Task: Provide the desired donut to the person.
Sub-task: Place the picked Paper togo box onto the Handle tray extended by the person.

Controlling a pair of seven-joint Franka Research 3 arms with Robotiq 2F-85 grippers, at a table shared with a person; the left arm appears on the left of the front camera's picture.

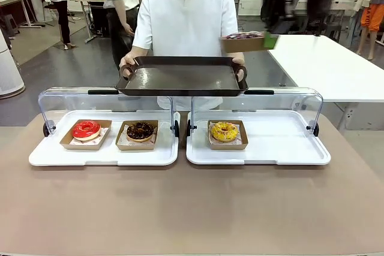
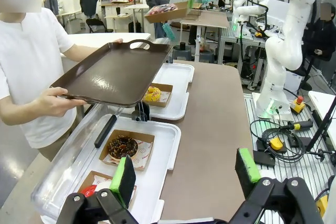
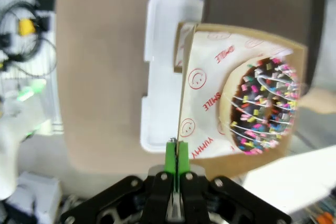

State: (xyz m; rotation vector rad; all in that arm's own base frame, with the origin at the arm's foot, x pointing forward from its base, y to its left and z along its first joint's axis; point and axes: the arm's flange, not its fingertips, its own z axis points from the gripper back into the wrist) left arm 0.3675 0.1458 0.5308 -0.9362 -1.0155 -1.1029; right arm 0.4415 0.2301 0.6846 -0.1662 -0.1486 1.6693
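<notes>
You have two white display trays side by side on the brown worktop point(image 1: 192, 208), a left tray point(image 1: 48, 155) and a right tray point(image 1: 282, 142), each with a clear lid point(image 1: 66, 97) standing open behind it. The left tray holds a red-glazed donut point(image 1: 86, 129) and a chocolate donut point(image 1: 140, 130), each in a cardboard box. The right tray holds a boxed yellow donut point(image 1: 224, 131) near its left end. A white table point(image 1: 336, 70) stands farther back on the right.

Black right arm point(image 2: 286, 51), black left gripper point(image 2: 185, 171) with green pads point(image 2: 247, 165) — person point(image 1: 187, 22) in white short sleeves.
</notes>
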